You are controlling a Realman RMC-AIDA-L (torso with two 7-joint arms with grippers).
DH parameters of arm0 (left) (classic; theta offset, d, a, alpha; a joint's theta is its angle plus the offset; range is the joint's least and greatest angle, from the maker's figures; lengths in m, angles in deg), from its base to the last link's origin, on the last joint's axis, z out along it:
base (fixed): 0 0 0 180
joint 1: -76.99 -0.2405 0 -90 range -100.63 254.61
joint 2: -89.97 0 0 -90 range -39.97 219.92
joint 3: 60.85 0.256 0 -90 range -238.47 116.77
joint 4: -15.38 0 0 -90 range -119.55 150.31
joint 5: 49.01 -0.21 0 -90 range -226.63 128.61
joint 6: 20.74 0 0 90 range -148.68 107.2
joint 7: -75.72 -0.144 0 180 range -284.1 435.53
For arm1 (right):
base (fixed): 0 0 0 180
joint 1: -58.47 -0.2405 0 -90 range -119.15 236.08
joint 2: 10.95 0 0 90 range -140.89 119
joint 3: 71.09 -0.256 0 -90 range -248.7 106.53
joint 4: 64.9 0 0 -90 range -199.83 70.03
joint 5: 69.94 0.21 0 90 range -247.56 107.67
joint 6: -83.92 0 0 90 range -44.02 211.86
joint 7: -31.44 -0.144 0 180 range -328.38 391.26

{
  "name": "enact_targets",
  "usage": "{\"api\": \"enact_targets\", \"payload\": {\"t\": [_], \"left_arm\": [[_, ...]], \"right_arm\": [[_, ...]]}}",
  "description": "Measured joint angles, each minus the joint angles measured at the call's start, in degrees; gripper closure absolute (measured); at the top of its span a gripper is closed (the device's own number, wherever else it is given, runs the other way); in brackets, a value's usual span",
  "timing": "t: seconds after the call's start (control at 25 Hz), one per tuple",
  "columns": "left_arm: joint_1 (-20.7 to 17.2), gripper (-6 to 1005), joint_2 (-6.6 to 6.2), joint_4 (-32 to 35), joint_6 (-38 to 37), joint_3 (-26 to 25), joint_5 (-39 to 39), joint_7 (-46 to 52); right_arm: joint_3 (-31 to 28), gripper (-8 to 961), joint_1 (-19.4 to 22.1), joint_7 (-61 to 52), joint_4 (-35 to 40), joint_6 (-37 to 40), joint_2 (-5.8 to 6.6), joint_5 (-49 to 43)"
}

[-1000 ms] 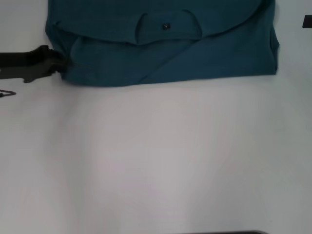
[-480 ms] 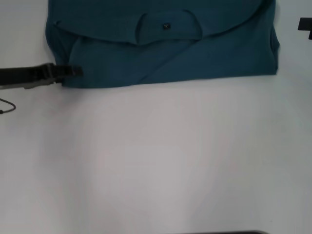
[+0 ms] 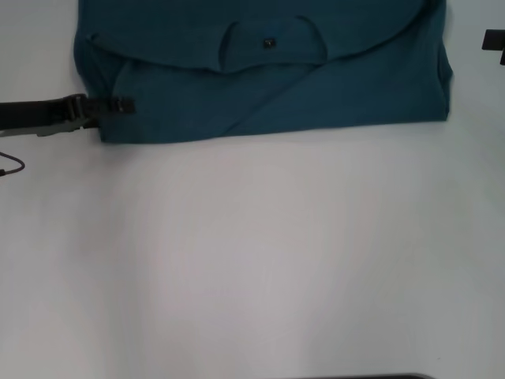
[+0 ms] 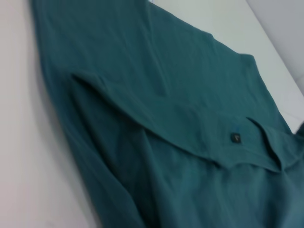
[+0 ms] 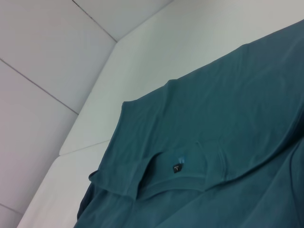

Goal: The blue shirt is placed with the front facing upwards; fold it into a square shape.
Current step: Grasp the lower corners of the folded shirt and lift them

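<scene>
The blue shirt (image 3: 316,87) lies folded across the far part of the white table (image 3: 252,260), collar (image 3: 272,43) and small dark label (image 3: 269,43) facing up. A fold flap runs diagonally below the collar. My left gripper (image 3: 120,105) reaches in from the left, its tip over the shirt's near left corner, low against the cloth. Only a dark bit of my right gripper (image 3: 495,39) shows at the right edge, off the shirt's right side. The left wrist view looks down on the shirt (image 4: 166,118) and label (image 4: 234,137). The right wrist view shows the collar (image 5: 176,168) from farther off.
A thin dark cable (image 3: 12,167) loops from my left arm at the left edge. A dark strip (image 3: 371,377) shows at the near edge. Pale wall panels (image 5: 47,71) stand behind the table.
My left gripper has slid right, from beside the shirt's left edge to over its corner, and then a little farther from me. The shirt's corner looks flatter.
</scene>
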Motion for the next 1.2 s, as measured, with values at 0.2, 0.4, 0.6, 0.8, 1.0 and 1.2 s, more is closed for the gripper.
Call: {"api": "enact_targets", "payload": {"t": [0.2, 0.4, 0.6, 0.8, 1.0, 1.2], "left_arm": [[0.51, 63, -0.10, 0.41, 0.97, 0.36, -0.16, 0.33], [1.38, 62, 0.19, 1.91, 2.22, 0.66, -0.27, 0.17], [2.82, 62, 0.19, 3.50, 2.62, 0.87, -1.89, 0.22], [3.40, 63, 0.48, 3.62, 2.44, 0.86, -2.25, 0.34], [5.49, 103, 0.50, 4.70, 3.65, 1.30, -5.72, 6.44], [6.34, 231, -0.29, 4.89, 3.36, 0.95, -6.12, 8.57]], "right_arm": [[0.00, 124, 0.05, 0.11, -0.09, -0.07, -0.13, -0.01], [-0.24, 128, 0.04, 0.54, -0.11, -0.18, -0.17, 0.00], [-0.02, 132, -0.01, 0.55, -0.11, -0.46, -0.18, 0.00], [0.00, 137, 0.08, 0.55, -0.20, -0.55, -0.18, 0.00], [-0.01, 141, 0.12, 0.54, -0.27, -0.29, -0.17, 0.15], [-0.06, 145, 0.08, 0.53, -0.28, -0.12, -0.18, 0.17]]}}
